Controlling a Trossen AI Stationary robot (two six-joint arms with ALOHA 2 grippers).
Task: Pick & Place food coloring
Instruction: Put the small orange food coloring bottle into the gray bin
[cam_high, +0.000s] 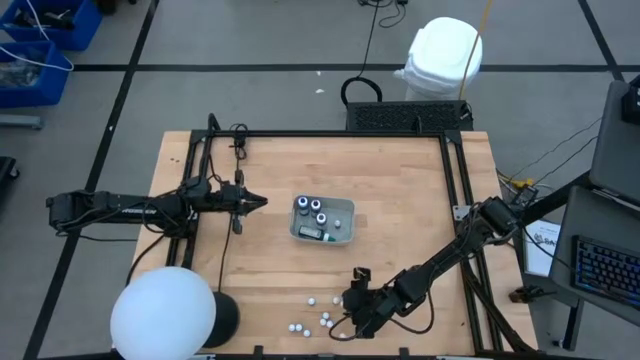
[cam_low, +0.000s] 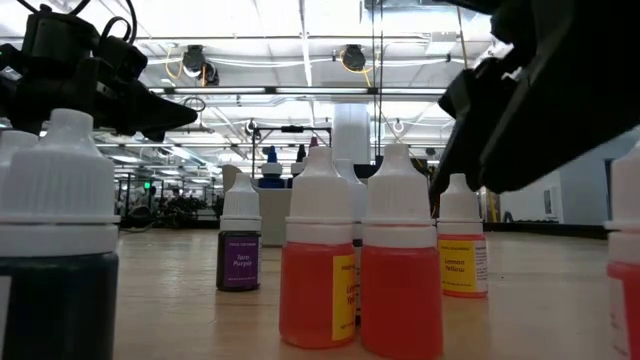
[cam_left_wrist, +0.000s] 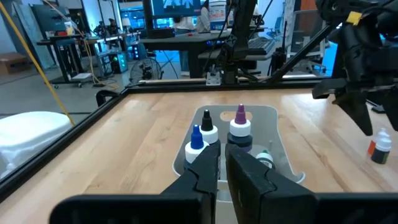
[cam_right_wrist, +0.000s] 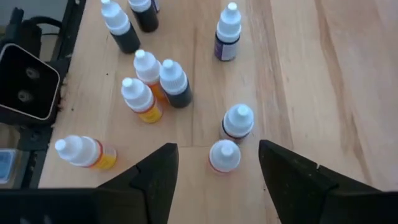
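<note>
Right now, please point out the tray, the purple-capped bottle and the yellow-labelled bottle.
tray (cam_high: 345, 237): high view, right rim.
purple-capped bottle (cam_left_wrist: 240, 127): left wrist view, white collar.
yellow-labelled bottle (cam_low: 462, 260): low view, yellow label.

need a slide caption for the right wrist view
Open right gripper hovering above a white-capped food coloring bottle, with more bottles standing scattered on the wooden table.

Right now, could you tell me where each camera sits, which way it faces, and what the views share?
High view: overhead, looking down on the table, both arms, tray.
Low view: at tabletop height, facing food coloring bottles; dark arm parts above.
Left wrist view: behind the shut left gripper, facing the tray.
Right wrist view: above bottles, between the open right gripper fingers.
Shared: the high and left wrist views both show the tray.
</note>
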